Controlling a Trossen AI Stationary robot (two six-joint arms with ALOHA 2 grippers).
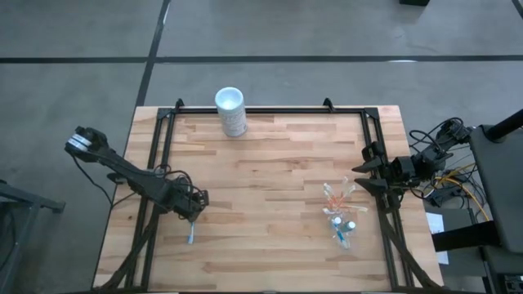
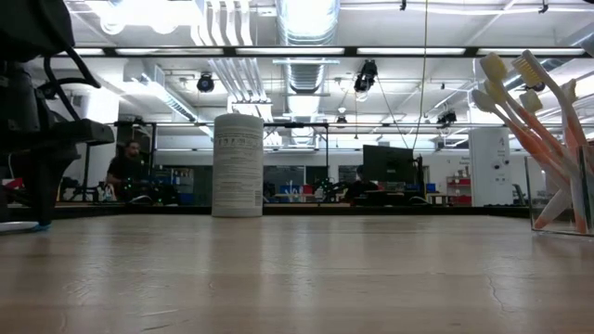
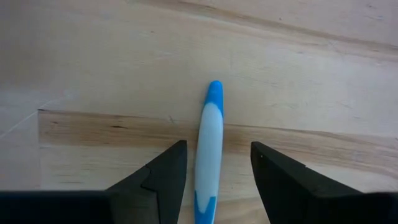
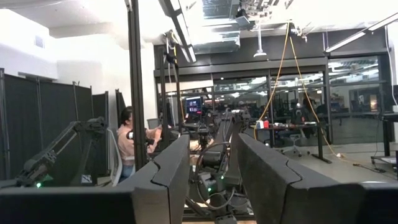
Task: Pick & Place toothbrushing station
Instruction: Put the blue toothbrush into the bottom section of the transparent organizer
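Straddling blue-and-white toothbrush [image 3: 208, 152] w/ my left gripper [image 3: 214, 180], jaws apart, not gripping, near table's [image 1: 270, 163] left edge. Clear cup [image 1: 341, 219] w/ orange brushes near right edge. Right gripper [image 4: 211, 180] parted, empty, at right edge.

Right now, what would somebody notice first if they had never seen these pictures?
Probably the blue-and-white toothbrush lying flat on the wooden table, right between the open fingers of the left hand, near the table's left edge. Next, the clear cup stuffed with orange-and-white toothbrushes over on the right side, close to the waiting right hand. A tall white cup stands alone at the far edge.
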